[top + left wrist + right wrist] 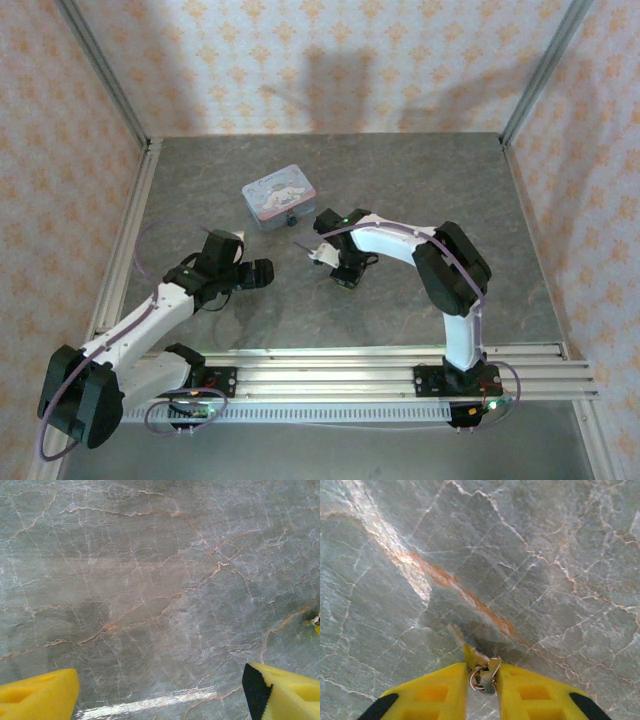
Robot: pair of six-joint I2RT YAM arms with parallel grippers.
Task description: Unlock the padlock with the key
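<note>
So, right claw [482,672]: it is narrowed onto the key [470,655], pinched at the very fingertips. The blade juts forward and to the left past the yellow tips, and the ring [481,679] hangs between them.
Grip risk: you hold a thin slip of metal close to the ring, so the key may swivel or slide out if its tip meets anything off-axis.
Padlock [291,218]: it hangs at the front of the tin [280,192], near the right claw's tips and beyond them toward the back of the table [150,580]. It is not touching the key.
Alignment risk: the keyhole is too small to make out, so you cannot tell which way it faces. A slanted blade would likely scrape past it and nudge the lock aside.
Tin risk: nothing braces the tin, so a push from the key would probably shove box and lock away from you.
Left claw [160,695]: it is wide and holds nothing over bare table, on the near side of the tin. If you bring it in to steady the lock, its spread fingers could knock the tin or cross the right claw.
</note>
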